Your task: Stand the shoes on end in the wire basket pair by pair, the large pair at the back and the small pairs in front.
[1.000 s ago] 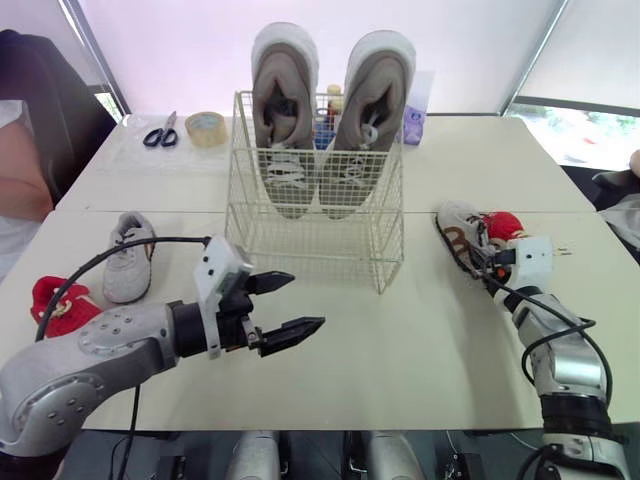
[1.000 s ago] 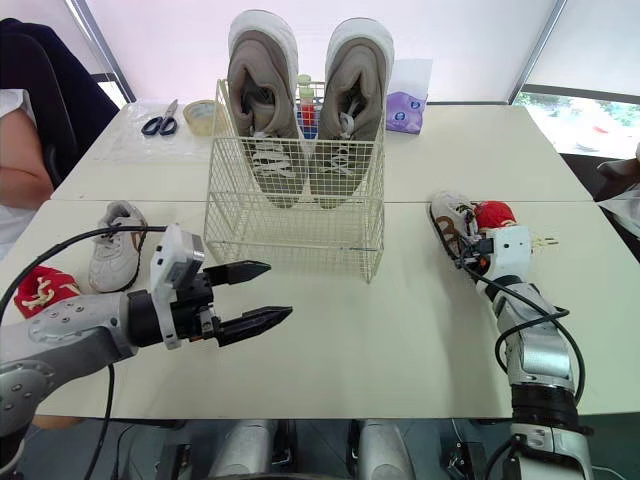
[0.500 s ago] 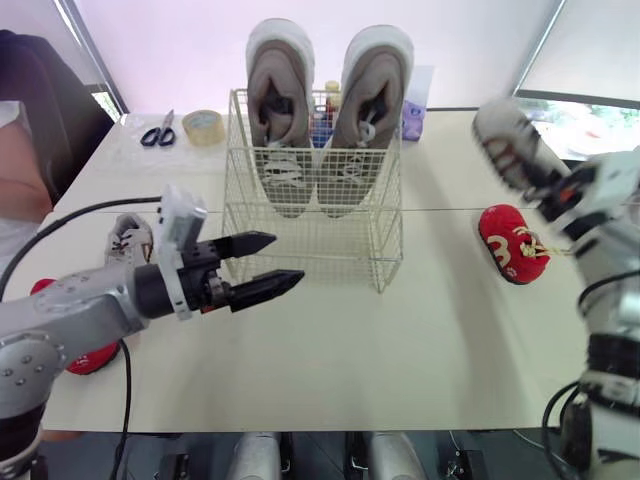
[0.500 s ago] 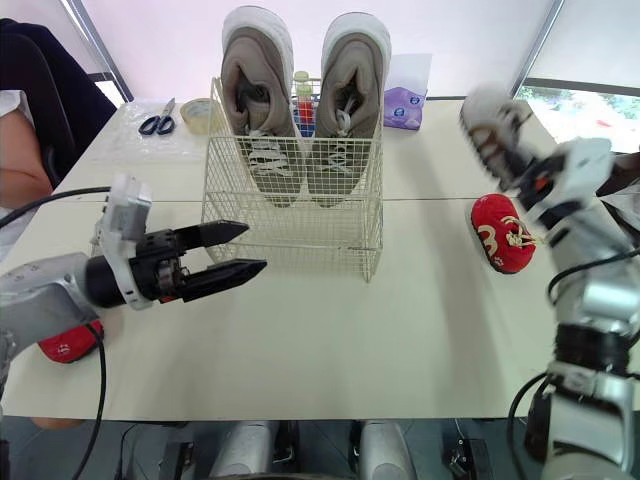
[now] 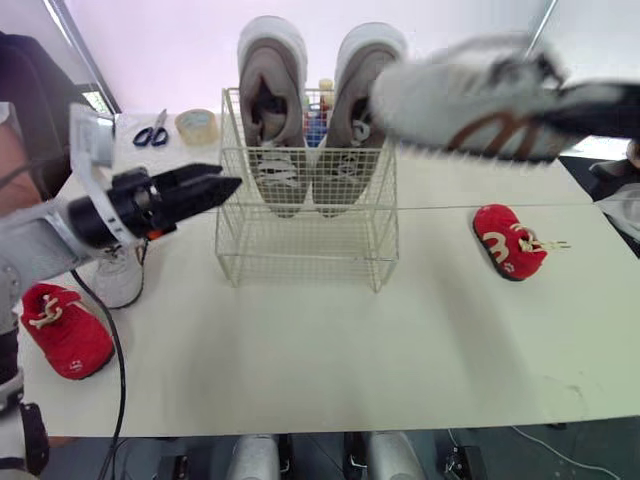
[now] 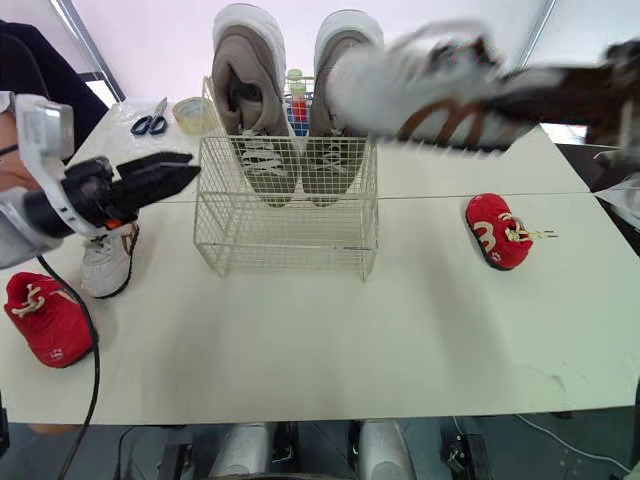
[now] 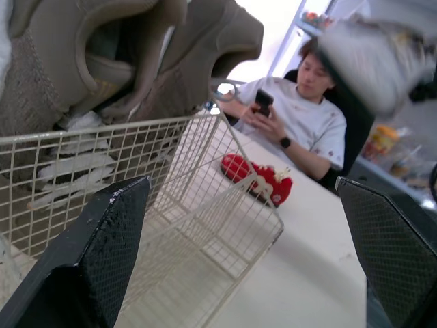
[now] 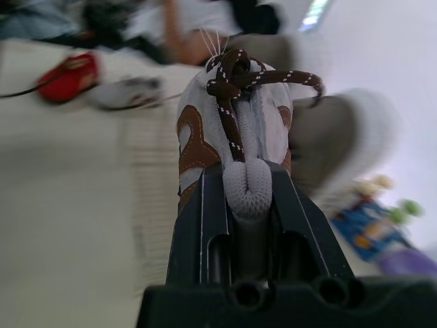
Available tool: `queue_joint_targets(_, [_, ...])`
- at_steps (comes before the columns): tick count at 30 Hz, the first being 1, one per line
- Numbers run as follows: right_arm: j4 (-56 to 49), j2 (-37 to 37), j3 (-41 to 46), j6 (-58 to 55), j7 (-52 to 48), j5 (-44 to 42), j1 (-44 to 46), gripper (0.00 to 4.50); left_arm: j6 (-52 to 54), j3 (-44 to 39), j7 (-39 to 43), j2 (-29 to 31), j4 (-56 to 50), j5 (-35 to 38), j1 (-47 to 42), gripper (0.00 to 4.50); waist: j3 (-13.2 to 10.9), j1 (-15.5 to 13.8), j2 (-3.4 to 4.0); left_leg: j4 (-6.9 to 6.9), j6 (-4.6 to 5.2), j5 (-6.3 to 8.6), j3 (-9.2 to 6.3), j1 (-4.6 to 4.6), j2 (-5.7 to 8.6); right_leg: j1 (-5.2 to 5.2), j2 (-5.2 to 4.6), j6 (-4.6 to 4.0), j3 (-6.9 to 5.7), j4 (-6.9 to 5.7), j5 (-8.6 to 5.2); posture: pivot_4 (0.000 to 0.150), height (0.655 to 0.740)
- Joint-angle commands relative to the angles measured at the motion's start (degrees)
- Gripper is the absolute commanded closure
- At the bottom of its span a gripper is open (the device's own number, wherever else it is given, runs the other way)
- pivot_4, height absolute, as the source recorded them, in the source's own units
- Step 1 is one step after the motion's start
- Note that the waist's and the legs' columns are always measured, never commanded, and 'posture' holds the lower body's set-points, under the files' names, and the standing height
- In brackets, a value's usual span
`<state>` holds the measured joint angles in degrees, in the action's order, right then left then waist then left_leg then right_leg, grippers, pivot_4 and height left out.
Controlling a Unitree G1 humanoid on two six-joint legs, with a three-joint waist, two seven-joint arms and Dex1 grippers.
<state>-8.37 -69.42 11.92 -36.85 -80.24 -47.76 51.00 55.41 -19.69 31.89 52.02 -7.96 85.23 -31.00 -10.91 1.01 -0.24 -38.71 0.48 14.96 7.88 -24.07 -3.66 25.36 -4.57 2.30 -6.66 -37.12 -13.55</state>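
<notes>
The brown-trimmed shoe (image 5: 470, 98) is smeared by motion in the head views. The right end effector (image 8: 249, 205), clamped on its heel, is blurred there as well and is cut off by the picture's edge. Beyond that end effector, a red shoe (image 8: 65, 78) and a white shoe (image 8: 130, 92) are blurred in the right wrist view. The white shoe is partly covered by the arm of the left end effector (image 5: 205, 185). The bottles (image 5: 322, 108) are mostly hidden behind the large shoes (image 5: 275, 110).
</notes>
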Motion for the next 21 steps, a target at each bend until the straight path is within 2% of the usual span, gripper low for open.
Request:
queue_joint_targets(1, [-6.44, 1.79, -2.66, 1.08, -3.68, -2.35, 3.52, 4.49, 2.36, -0.73, -0.89, -1.68, -0.80, 4.03, -0.32, 0.00, -0.04, -0.20, -0.08, 0.00, 0.00, 0.00, -0.03, -0.03, 0.00, 0.00, 0.00, -0.04, -0.01, -0.02, 0.02, 0.150, 0.7357])
queue_joint_targets(7, [-6.22, 7.50, -8.71, 5.59, -8.57, 1.52, 8.02, 4.49, 6.74, 2.15, -4.57, -3.70, -5.58, 15.16, 0.17, 0.00, -0.05, -0.46, -0.20, -0.29, -0.17, -0.10, -0.03, -0.31, 0.05, 0.06, -0.10, -0.05, -0.06, 0.01, 0.05, 0.150, 0.7357])
queue_joint_targets(15, [-4.49, 11.94, -13.29, 10.56, -10.64, 8.10, 7.87, 4.49, 5.39, 5.12, -8.60, -3.99, -12.53, 21.42, 3.41, 0.00, -0.03, -0.36, -0.25, -0.34, -0.22, -0.13, -0.03, -0.28, 0.06, 0.03, -0.03, -0.04, -0.06, -0.06, 0.07, 0.150, 0.7357])
queue_joint_targets(21, [-4.28, 13.93, -13.29, 11.05, -10.84, 8.63, 8.80, 4.49, 6.50, 6.86, -7.04, -2.65, -16.41, 18.01, 7.32, 0.00, -0.03, -0.35, -0.25, -0.34, -0.25, -0.15, -0.04, -0.26, 0.07, 0.02, 0.03, -0.04, -0.06, -0.07, 0.06, 0.150, 0.7357])
